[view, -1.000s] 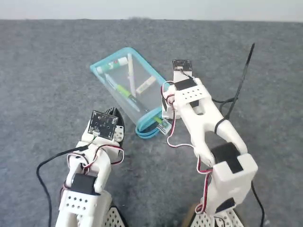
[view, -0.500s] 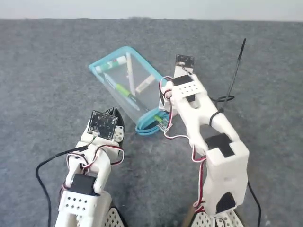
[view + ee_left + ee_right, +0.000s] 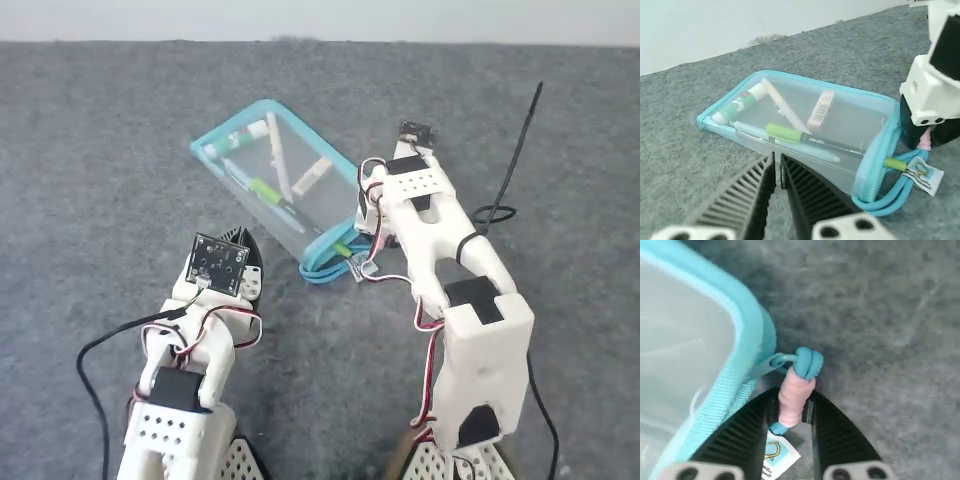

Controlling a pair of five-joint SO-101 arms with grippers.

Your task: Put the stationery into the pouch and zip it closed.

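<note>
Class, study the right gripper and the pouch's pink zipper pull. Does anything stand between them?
Nothing visible does. The right gripper has its fingers shut on the pink zipper pull, which hangs from the zip at the corner of the pouch.

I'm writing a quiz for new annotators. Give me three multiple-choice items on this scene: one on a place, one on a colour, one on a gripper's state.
1. Where do the pens and sticks lie? A) inside the clear plastic pouch B) on the cloth beside it C) on top of it
2. What colour is the pouch's fabric trim? A) red B) turquoise C) black
3. How is the right gripper? A) wide open B) shut on nothing C) shut on the pink zipper pull
Answers: 1 A, they show through its wall; 2 B, its whole edge is turquoise; 3 C, it clamps the pull.
</note>
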